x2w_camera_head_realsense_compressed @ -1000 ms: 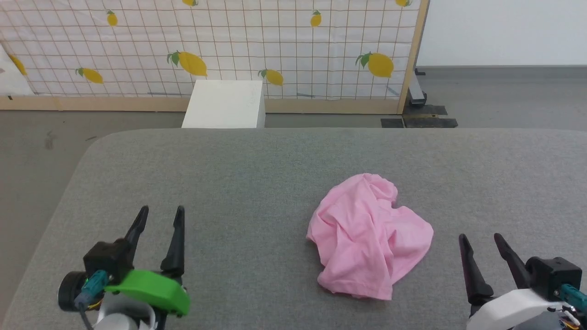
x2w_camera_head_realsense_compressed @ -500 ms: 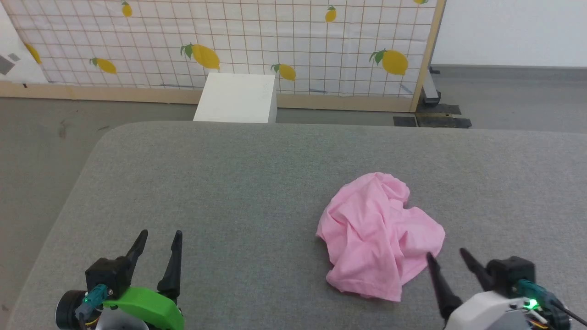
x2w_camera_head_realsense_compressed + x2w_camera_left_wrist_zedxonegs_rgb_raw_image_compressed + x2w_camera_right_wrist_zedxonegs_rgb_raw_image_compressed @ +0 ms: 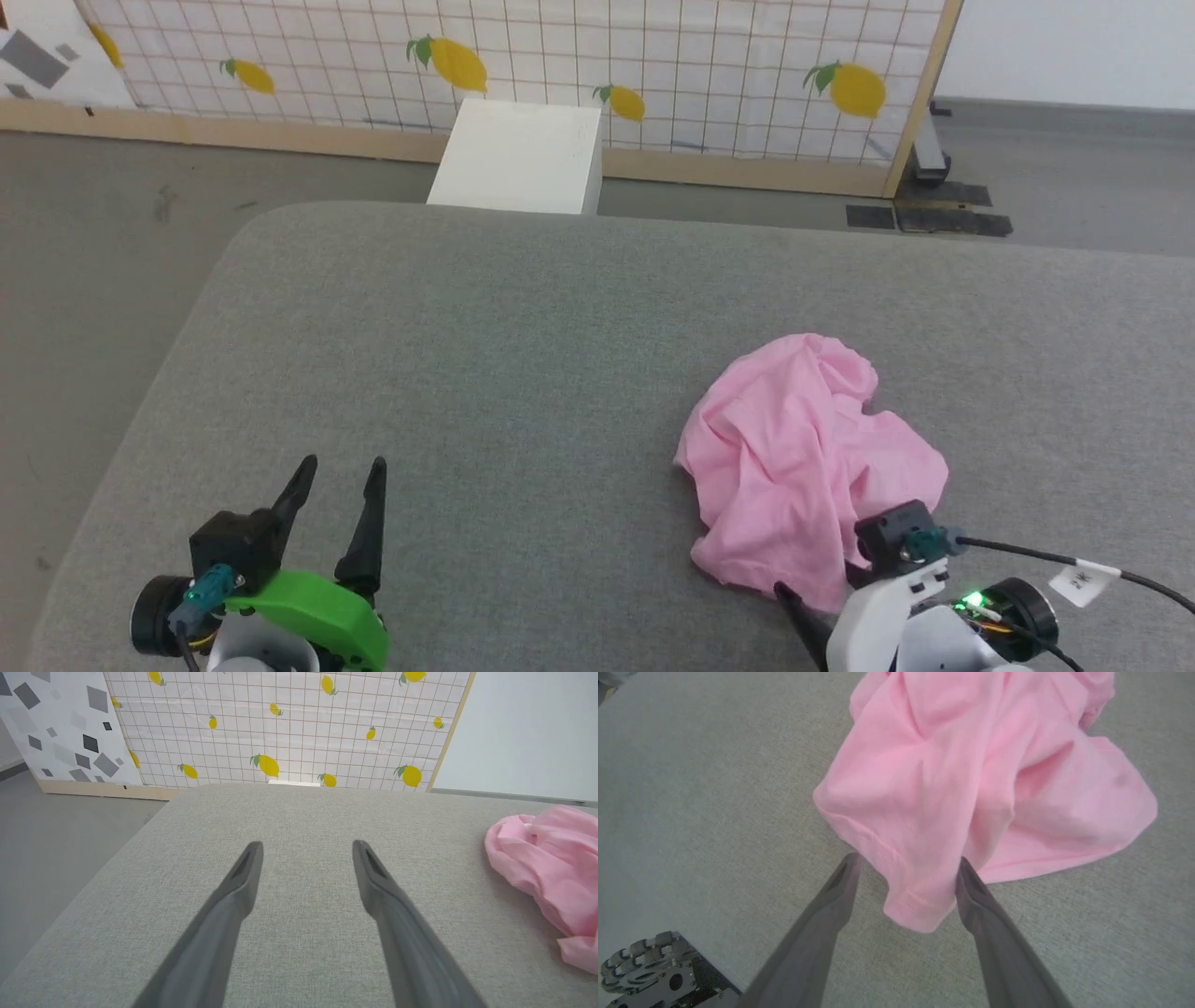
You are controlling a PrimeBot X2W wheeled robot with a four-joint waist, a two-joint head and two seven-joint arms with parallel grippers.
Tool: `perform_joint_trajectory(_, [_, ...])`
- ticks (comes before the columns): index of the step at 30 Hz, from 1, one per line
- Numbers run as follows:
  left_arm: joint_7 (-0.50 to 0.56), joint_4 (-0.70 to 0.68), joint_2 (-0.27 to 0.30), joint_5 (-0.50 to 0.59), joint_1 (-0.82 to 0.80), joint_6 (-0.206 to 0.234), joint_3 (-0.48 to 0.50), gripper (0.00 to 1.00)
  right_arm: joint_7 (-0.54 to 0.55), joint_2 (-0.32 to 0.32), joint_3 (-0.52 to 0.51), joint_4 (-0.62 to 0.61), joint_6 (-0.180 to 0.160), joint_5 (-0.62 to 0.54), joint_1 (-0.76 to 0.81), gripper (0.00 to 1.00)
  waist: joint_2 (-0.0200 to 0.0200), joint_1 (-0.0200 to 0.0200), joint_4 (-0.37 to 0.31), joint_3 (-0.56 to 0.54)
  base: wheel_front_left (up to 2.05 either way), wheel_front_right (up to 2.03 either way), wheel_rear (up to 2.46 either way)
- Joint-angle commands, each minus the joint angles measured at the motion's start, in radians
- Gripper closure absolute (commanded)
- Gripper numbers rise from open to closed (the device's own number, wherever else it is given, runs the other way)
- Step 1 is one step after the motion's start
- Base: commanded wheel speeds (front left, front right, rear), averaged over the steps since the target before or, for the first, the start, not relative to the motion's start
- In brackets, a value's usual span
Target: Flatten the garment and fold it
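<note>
Garment [image 3: 803,457], a crumpled pink heap, lies at about 4 o'clock on the grey worktop [image 3: 467,327], not yet flattened. The right gripper [image 3: 906,858] hovers at the heap's 6 o'clock edge, jaws apart and straddling a hemmed corner, holding nothing. The left gripper [image 3: 343,462] sits at 7 o'clock, well apart from the cloth, jaws likewise wide and empty. To do this step well, the right jaws probably need to sink low enough to catch only the hem's top layer, close on it near the stitching, then draw it out toward 6 o'clock; biting into bunched folds risks dragging the whole heap.
</note>
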Motion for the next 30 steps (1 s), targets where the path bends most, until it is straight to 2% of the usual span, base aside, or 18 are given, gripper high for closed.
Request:
perform_joint_trajectory(1, [-0.003, 0.004, -0.006, -0.005, -0.021, -0.005, 0.000, 0.00, 0.009, -0.009, 0.011, 0.019, -0.001, 0.009, -0.022, 0.00, 0.0073, 0.0000, 0.005, 0.012, 0.00, 0.00, 0.00])
perform_joint_trajectory(3, [-0.005, 0.009, -0.009, -0.005, -0.025, -0.007, 0.000, 0.00, 0.025, -0.013, 0.024, 0.051, -0.001, 0.022, -0.039, 0.00, 0.0073, 0.0000, 0.003, 0.020, 0.00, 0.00, 0.00])
perform_joint_trajectory(4, [-0.005, 0.011, -0.011, -0.004, -0.028, -0.008, 0.000, 0.00, 0.024, -0.017, 0.026, 0.064, -0.001, 0.023, -0.052, 0.15, 0.0073, 0.0000, 0.003, 0.024, 0.00, 0.00, 0.00])
perform_joint_trajectory(5, [-0.006, 0.013, -0.013, -0.004, -0.031, -0.009, 0.000, 0.00, 0.018, -0.015, 0.024, 0.073, -0.001, 0.032, -0.061, 0.64, 0.0073, 0.0000, 0.002, 0.027, 0.00, 0.00, 0.00])
perform_joint_trajectory(6, [-0.007, 0.015, -0.015, -0.003, -0.033, -0.010, 0.000, 0.00, 0.017, -0.017, 0.029, 0.086, -0.001, 0.038, -0.071, 1.00, 0.0073, 0.0000, 0.001, 0.029, 0.00, 0.00, 0.00])
perform_joint_trajectory(13, [-0.010, 0.028, -0.025, 0.004, -0.040, -0.014, 0.005, 0.00, -0.043, -0.038, 0.022, 0.044, -0.001, 0.032, -0.120, 1.00, 0.0073, 0.0000, -0.009, 0.028, 0.00, 0.00, 0.00])
perform_joint_trajectory(19, [-0.012, 0.027, -0.026, 0.009, -0.029, -0.008, 0.015, 0.00, -0.062, -0.042, -0.081, -0.102, -0.001, -0.014, -0.116, 1.00, 0.0073, 0.0000, -0.030, 0.008, 0.00, 0.00, 0.00])
perform_joint_trajectory(24, [-0.012, 0.023, -0.026, 0.009, -0.018, -0.006, 0.020, 0.00, -0.041, -0.034, -0.278, -0.194, -0.001, -0.058, -0.096, 1.00, 0.0073, 0.0000, -0.054, 0.006, 0.00, 0.00, 0.00])
perform_joint_trajectory(30, [-0.013, 0.025, -0.029, 0.007, -0.016, -0.006, 0.017, 0.00, 0.024, -0.011, -0.513, -0.181, -0.001, -0.061, -0.020, 1.00, 0.0073, 0.0000, -0.071, 0.007, 0.00, 0.00, 0.00])
